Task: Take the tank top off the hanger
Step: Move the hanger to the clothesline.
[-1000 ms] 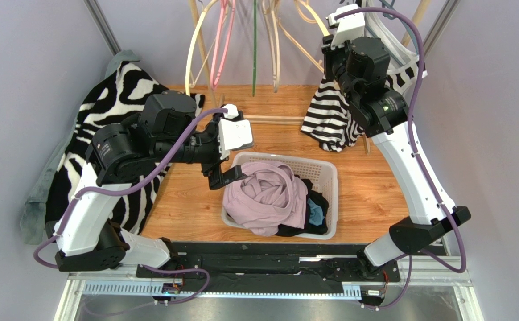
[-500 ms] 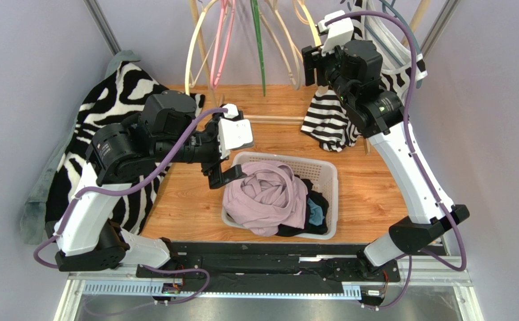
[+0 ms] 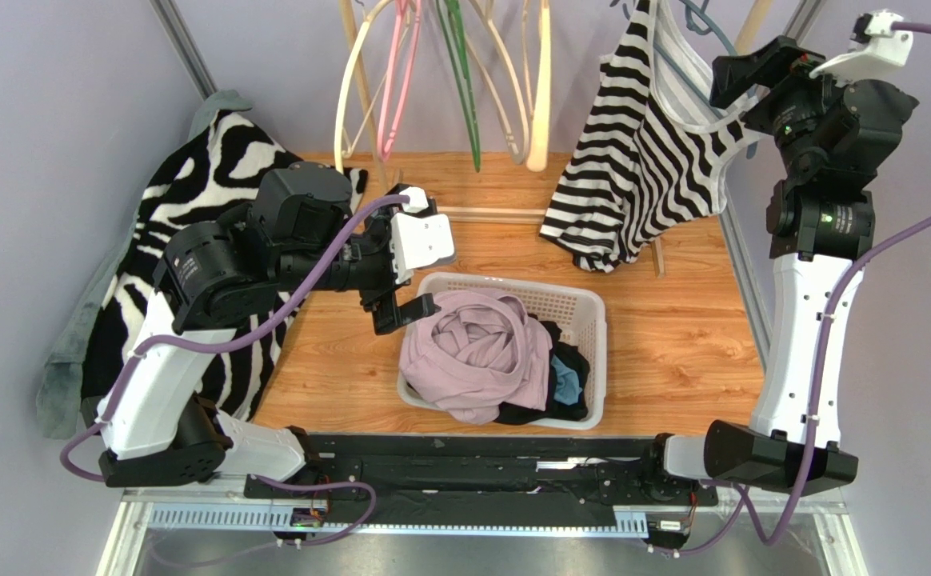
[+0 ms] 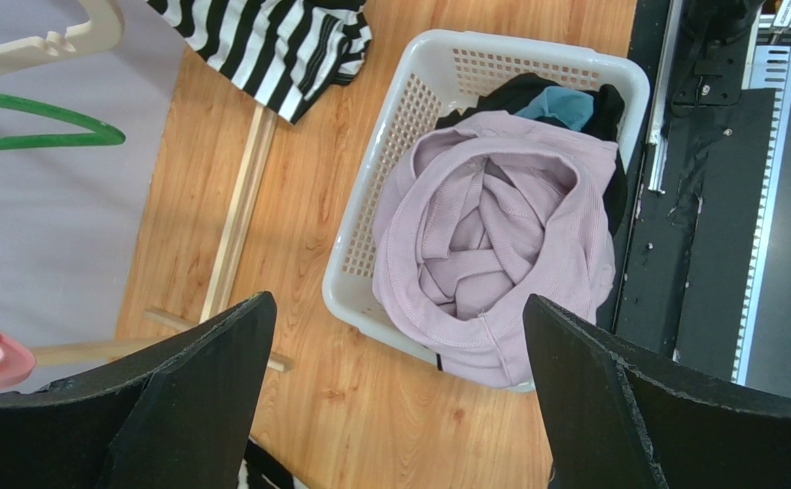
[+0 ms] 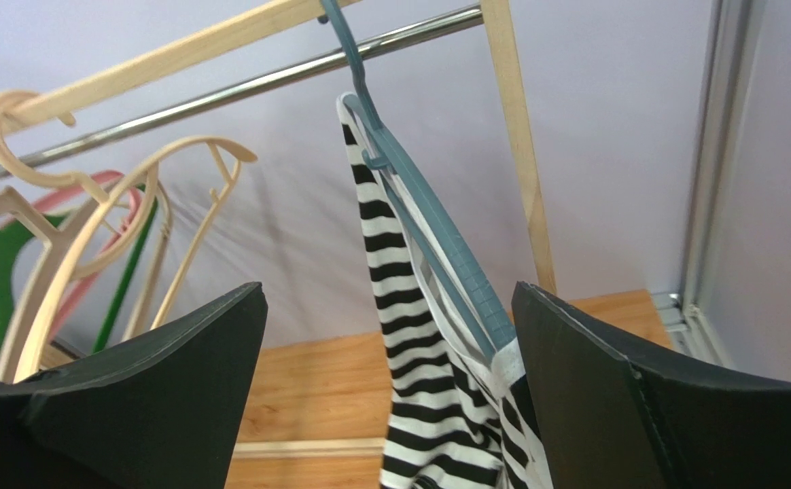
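Note:
The black-and-white striped tank top (image 3: 633,150) hangs on a grey-blue hanger (image 5: 425,219) from the rail at the back right, and its lower end rests on the wooden table. My right gripper (image 3: 741,75) is open, just right of the hanger's shoulder. In the right wrist view the tank top (image 5: 410,346) and the hanger's arm lie between the spread fingers of the right gripper (image 5: 389,306), touching neither. My left gripper (image 3: 401,276) hovers open and empty over the left side of the basket (image 4: 369,214). The tank top's hem (image 4: 267,41) shows in the left wrist view.
A white basket (image 3: 585,315) holds a pink garment (image 3: 476,348) and dark clothes. Empty cream, pink and green hangers (image 3: 470,72) hang on the rail left of the tank top. A zebra-print cloth (image 3: 200,180) lies at the left. A wooden rack post (image 5: 517,153) stands behind.
My right gripper has opened, and its arm has swung from in front of the tank top out to its right. The empty hangers have swayed. The left arm is still.

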